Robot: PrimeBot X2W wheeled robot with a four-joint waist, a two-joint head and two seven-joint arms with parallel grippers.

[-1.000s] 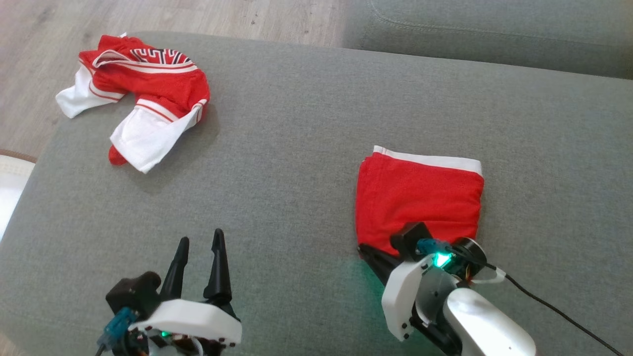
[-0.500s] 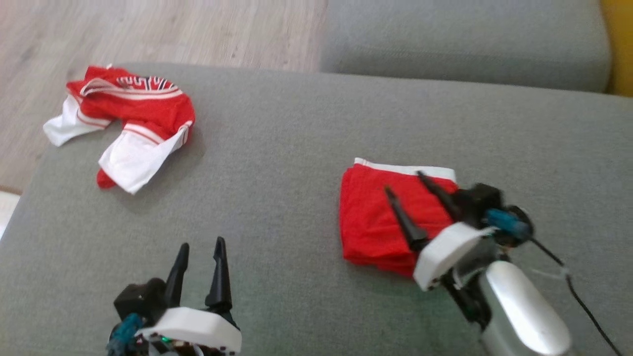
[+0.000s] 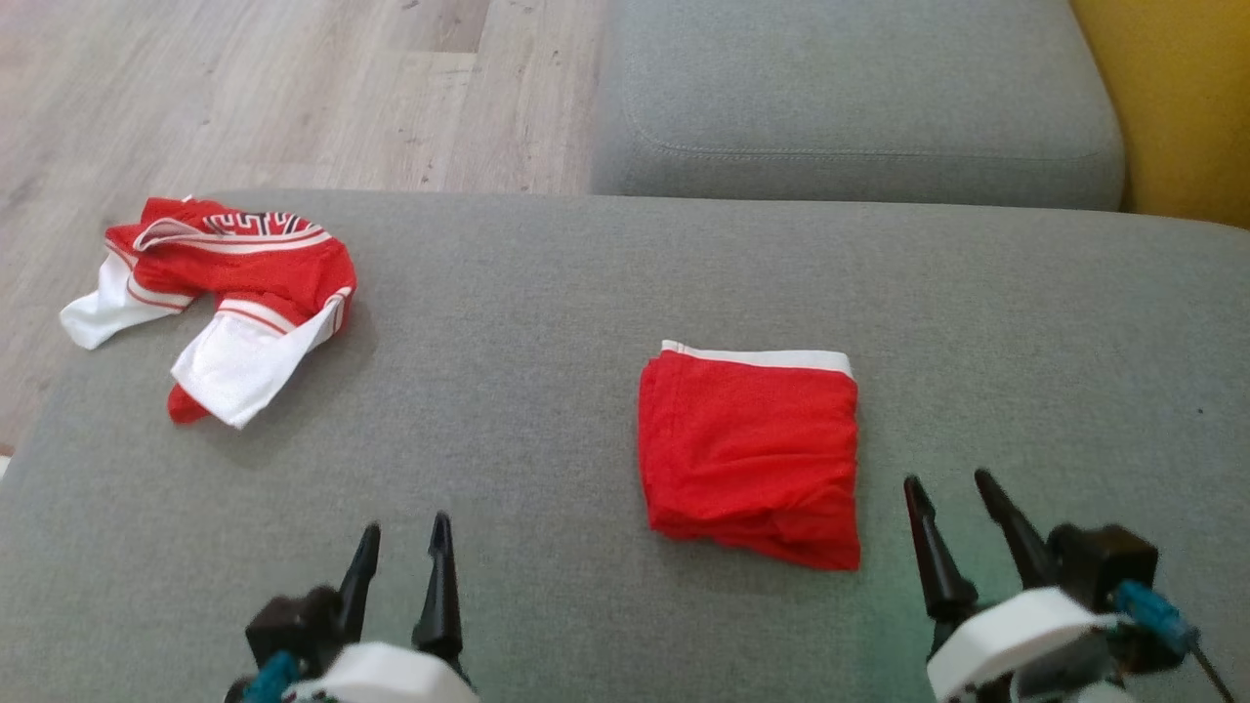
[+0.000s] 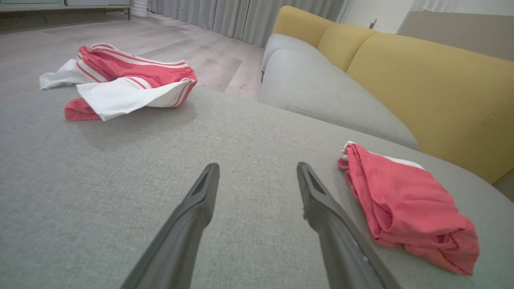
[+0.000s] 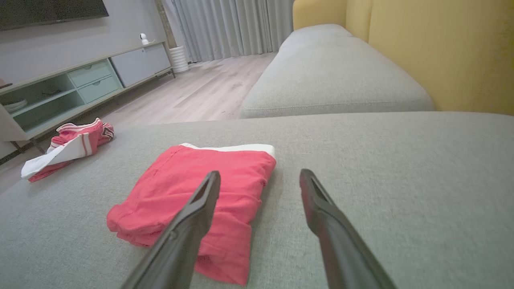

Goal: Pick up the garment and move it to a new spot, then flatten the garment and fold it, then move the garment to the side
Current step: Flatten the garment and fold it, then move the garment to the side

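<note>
A folded red garment [image 3: 750,449] with a white waistband lies flat right of centre on the grey sofa cushion [image 3: 547,322]; the same garment [image 4: 405,204] sits at the right of the left wrist view, and the garment [image 5: 200,192] lies under the left finger in the right wrist view. My right gripper [image 3: 945,480] stands open just right of its near corner, holding nothing. My left gripper [image 3: 402,529] rests open at the lower left, well clear of the garment. A crumpled red and white garment [image 3: 220,303] lies at the cushion's far left corner.
A second grey seat cushion [image 3: 850,107] lies beyond, with the yellow backrest [image 3: 1172,98] to its right. Wooden floor [image 3: 244,88] runs past the cushion's far left edge. A low cabinet [image 5: 80,84] stands across the room.
My right gripper let go of the folded garment's near edge, opened, and drew back to its right side. The camera tilted up, shifting the whole picture down.
</note>
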